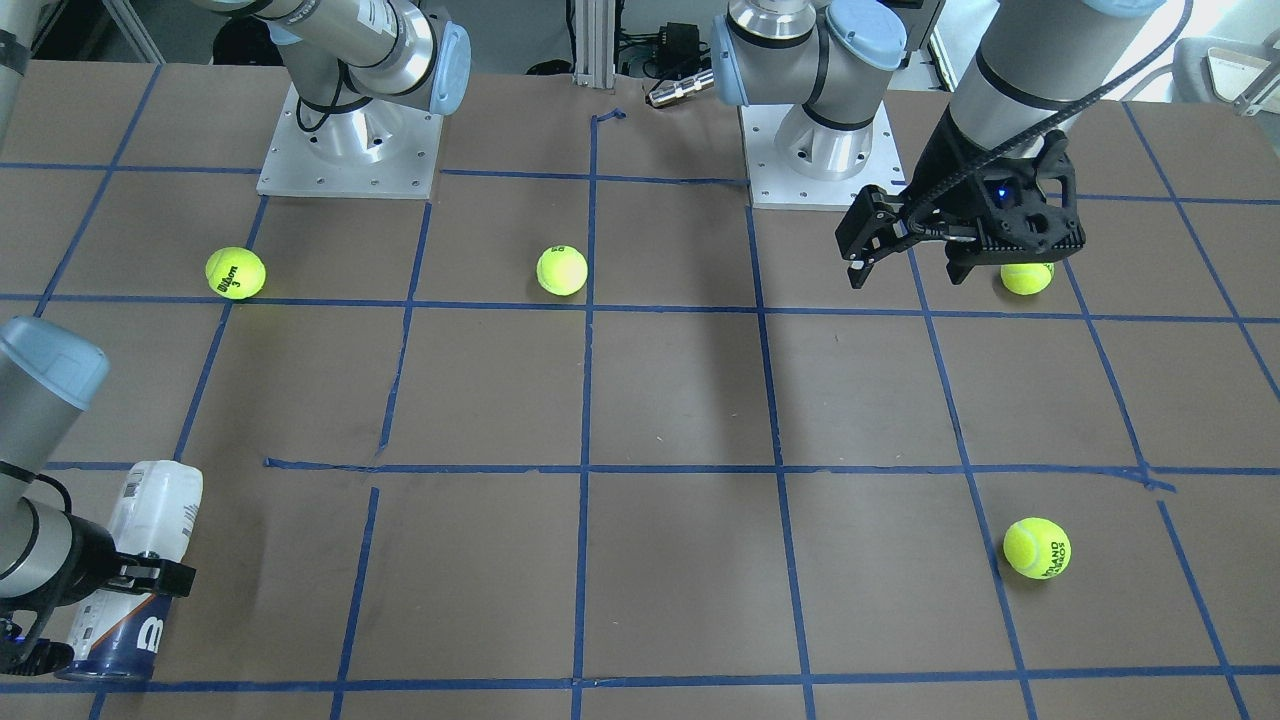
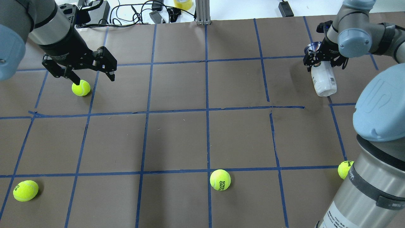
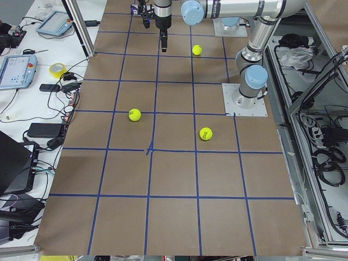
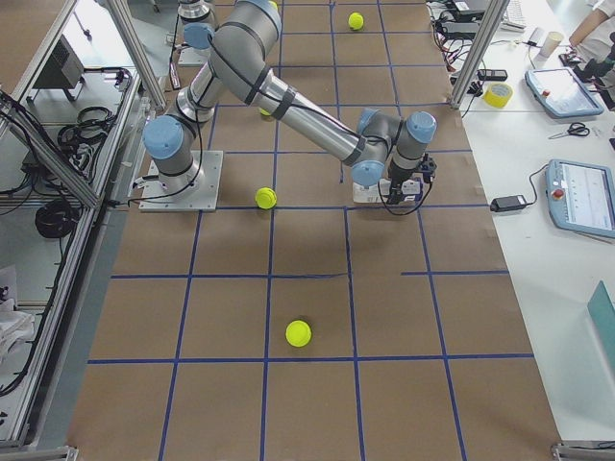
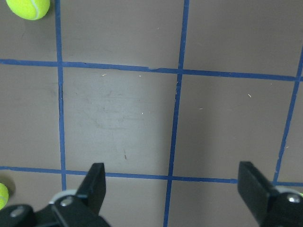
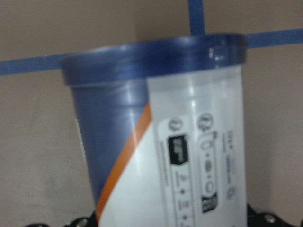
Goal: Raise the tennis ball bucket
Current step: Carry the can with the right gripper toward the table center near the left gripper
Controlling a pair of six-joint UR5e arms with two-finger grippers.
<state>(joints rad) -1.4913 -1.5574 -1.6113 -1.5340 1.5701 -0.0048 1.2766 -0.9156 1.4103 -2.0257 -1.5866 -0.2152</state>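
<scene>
we see the table point(image 2: 177, 139); at its two o'clock the tube point(image 2: 323, 80) sits tilted, our right gripper point(image 2: 320, 60) clamped near its navy end. at ten o'clock our left gripper point(image 2: 94, 77) hangs wide open beside a ball point(image 2: 81, 88).

Five yellow-green tennis balls point(image 2: 220, 180) lie well apart on the brown tabletop point(image 2: 177, 139), which blue tape lines point(image 2: 206, 88) divide into squares.

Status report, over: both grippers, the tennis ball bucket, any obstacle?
Left gripper open, empty. Right gripper shut on tennis ball bucket; lift-off not confirmed. Tennis balls scattered, none touching bucket.
</scene>
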